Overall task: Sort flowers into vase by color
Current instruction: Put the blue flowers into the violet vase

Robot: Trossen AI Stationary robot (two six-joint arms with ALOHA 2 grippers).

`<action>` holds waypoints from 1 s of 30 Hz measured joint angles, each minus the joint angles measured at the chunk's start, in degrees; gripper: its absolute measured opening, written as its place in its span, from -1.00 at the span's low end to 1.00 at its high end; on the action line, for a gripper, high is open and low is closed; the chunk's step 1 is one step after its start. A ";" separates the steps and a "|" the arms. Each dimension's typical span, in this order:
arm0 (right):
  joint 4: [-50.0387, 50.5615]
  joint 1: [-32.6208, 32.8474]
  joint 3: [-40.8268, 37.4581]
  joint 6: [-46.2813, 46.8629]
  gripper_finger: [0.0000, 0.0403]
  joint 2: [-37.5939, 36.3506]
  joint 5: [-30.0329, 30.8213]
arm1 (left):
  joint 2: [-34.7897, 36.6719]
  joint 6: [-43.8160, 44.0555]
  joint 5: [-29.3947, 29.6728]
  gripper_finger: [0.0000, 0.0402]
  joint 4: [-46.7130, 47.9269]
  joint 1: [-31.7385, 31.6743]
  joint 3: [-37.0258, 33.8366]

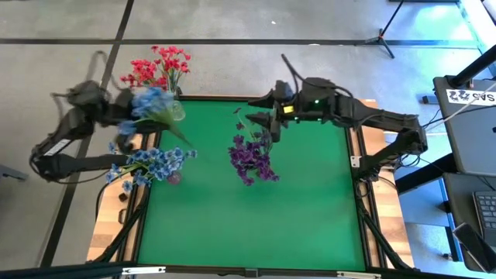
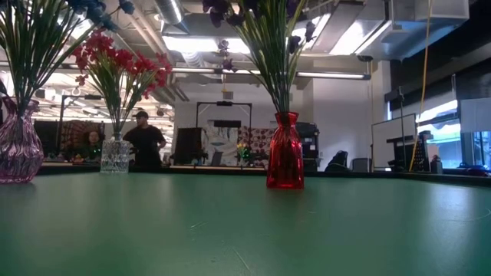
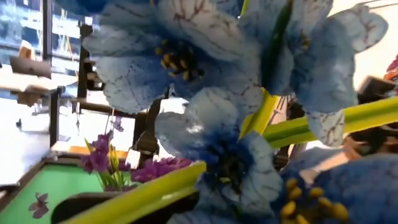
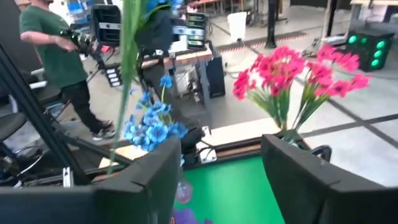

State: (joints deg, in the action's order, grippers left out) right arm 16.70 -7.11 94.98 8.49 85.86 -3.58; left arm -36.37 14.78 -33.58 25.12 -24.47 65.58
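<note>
My left gripper [image 1: 130,108], at the table's far left corner, is shut on a light blue flower sprig [image 1: 152,101], whose blossoms fill the left wrist view [image 3: 205,81]. A clear vase [image 2: 115,156] of red flowers [image 1: 159,68] stands at the far left edge. A purple vase [image 2: 17,147] at the left holds blue flowers [image 1: 151,163]. The red vase [image 2: 285,161] in the middle holds dark purple flowers [image 1: 253,157]. My right gripper [image 4: 221,180] hovers open and empty above the purple flowers, pointing toward the left arm. My left gripper holds the blue sprig near its blossom end; the blossoms hide the fingers, so the exact spot cannot be told. The green stem [image 1: 180,136] slants out from the gripper toward the table's middle. The sprig is lifted clear of the table.
The green mat [image 1: 256,225] lies bare across its near half. A purple blossom [image 1: 239,122] from the red vase sticks out on its stem near the right gripper. A person in a green shirt [image 4: 53,43] stands beyond the table, and another person [image 2: 144,138] is in the room behind.
</note>
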 joint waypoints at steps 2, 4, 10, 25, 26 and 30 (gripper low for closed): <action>0.02 0.00 0.00 0.00 0.13 -0.76 0.69 | 1.66 -0.08 -0.02 -0.99 3.40 0.00 2.53; 0.23 0.00 0.00 -0.03 0.14 -1.43 1.52 | 3.20 -0.13 0.05 -0.99 7.30 0.00 5.20; -0.36 0.27 0.04 0.53 0.12 -2.22 5.42 | 5.76 -0.85 -2.05 -0.99 20.80 0.00 12.65; -0.82 6.51 0.04 3.22 0.12 -2.76 21.86 | 11.79 -12.14 -3.63 -0.99 50.12 -1.15 17.54; -0.80 6.49 0.04 3.03 0.12 -2.78 22.74 | 12.08 -13.60 -2.98 -0.99 51.48 -1.84 16.85; -0.80 5.63 0.04 1.32 0.12 -2.78 24.73 | 13.43 -17.74 -3.62 -0.99 52.42 -5.49 12.51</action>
State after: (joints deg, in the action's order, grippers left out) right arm 15.90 -1.48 95.02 9.82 83.09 21.14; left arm -22.94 -2.95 -37.20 77.54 -29.96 78.08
